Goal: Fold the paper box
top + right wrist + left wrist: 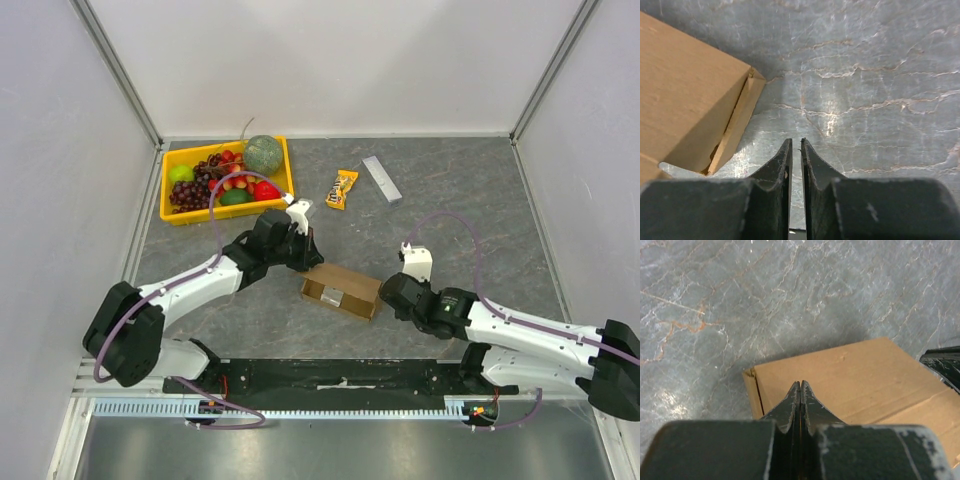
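Cardboard paper box (341, 290): room is seen past its 12 o'clock edge.
Left gripper (800, 384): clenched, empty.
Right gripper (796, 142): barely parted, empty.

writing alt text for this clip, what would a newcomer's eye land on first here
The brown paper box at mid-table catches the eye first, with an arm on each side. The left gripper is over its top with its fingers shut, and the right gripper is over bare table beside its end, fingers a slit apart. Next is the yellow fruit tray at the far left, the brightest thing there.
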Controlling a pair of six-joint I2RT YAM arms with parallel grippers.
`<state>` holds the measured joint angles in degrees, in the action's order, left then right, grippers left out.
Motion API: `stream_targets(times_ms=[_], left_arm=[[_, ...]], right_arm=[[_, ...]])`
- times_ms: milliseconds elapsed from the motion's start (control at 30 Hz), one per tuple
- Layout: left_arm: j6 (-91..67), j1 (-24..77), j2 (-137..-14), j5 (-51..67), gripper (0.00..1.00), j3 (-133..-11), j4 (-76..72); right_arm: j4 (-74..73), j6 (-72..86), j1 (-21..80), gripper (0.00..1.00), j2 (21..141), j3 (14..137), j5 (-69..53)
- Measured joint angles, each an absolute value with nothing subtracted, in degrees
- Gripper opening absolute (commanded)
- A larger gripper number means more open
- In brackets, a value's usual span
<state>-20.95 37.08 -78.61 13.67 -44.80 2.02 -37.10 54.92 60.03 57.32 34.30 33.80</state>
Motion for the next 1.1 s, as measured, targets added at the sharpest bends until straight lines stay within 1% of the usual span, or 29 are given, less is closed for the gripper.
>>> stream_targets(times_ms=[400, 800, 1100], left_arm=[[-21.5, 37.1, -70.7, 14.2, 0.02, -35.9, -0.9], [-23.9, 38.1, -68.7, 14.1, 0.02, -30.2, -7.0], [-25.3, 38.4, -68.1, 14.1, 0.02, -26.0, -7.6]], right_arm=[[-28.8, 54.9, 59.0, 0.17, 61.1, 30.3, 24.9], [-20.0, 54.9, 57.0, 0.17, 63.1, 26.0, 19.2], [-13.5, 54.9, 55.2, 0.16, 63.1, 23.5, 15.8]])
